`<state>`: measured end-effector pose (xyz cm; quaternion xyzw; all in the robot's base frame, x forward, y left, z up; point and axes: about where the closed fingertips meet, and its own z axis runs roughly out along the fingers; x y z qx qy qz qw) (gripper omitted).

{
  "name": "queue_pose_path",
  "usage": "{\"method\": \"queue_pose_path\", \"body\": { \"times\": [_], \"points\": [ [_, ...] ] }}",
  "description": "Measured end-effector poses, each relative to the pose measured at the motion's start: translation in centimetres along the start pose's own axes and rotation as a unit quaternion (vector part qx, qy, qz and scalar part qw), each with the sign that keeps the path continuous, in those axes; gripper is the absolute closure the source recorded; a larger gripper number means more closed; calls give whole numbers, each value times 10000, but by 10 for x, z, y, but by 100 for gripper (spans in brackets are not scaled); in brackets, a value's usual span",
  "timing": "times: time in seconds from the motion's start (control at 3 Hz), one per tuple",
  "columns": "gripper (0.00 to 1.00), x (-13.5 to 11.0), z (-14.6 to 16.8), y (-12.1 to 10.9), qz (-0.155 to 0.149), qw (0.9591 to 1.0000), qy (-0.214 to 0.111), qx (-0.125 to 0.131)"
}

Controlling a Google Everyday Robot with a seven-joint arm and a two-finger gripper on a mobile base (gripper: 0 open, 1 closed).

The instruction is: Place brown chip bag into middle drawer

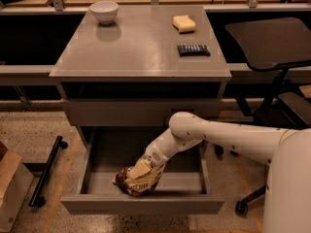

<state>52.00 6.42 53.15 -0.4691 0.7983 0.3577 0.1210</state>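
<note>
The brown chip bag (137, 180) is dark brown with a cream-yellow end and lies inside the open middle drawer (187, 181), near its front left. My gripper (141, 171) reaches down into the drawer from the right and sits right on top of the bag. The white arm (218, 135) hides the drawer's right middle part. The bag rests low against the drawer floor.
A white bowl (104, 11), a pale yellow sponge (184, 23) and a dark blue bar wrapper (193, 49) lie on the grey cabinet top (136, 47). A shut drawer front (121, 113) is above the open one. A black office chair (272, 47) stands at right.
</note>
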Motion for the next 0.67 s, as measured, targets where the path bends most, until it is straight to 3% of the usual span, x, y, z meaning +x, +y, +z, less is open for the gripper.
{"method": "queue_pose_path", "body": {
  "times": [0.33, 0.67],
  "points": [
    [0, 0, 1, 1, -10, 10000, 11, -12],
    [0, 0, 1, 1, -10, 10000, 11, -13]
  ]
}}
